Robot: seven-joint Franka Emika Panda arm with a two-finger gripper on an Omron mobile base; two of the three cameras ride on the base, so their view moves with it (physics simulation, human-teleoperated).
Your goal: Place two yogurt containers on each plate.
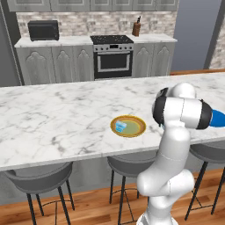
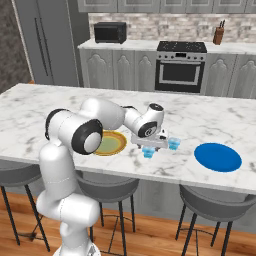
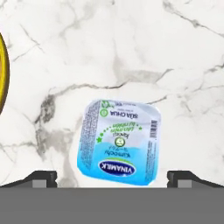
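Note:
The gold-yellow plate (image 1: 134, 127) lies on the marble island with one pale-blue yogurt container (image 1: 121, 127) on its left part. To the plate's right, in the right base view, my gripper (image 2: 149, 147) points down over a second yogurt container (image 2: 149, 153) that stands on the counter. In the hand view this cup (image 3: 118, 142) sits between my two wide-apart fingertips (image 3: 42, 176), and my gripper (image 3: 113, 177) is open. Another yogurt container (image 2: 173, 144) stands just right of the hand. The blue plate (image 2: 217, 157) lies bare farther right.
The island's front edge (image 2: 150, 176) runs close below the cups, with stools (image 2: 107, 187) under it. The gold plate's rim (image 3: 3, 74) shows at the left of the hand view. The stove (image 2: 181, 67) and microwave (image 2: 110, 32) stand on the far counter.

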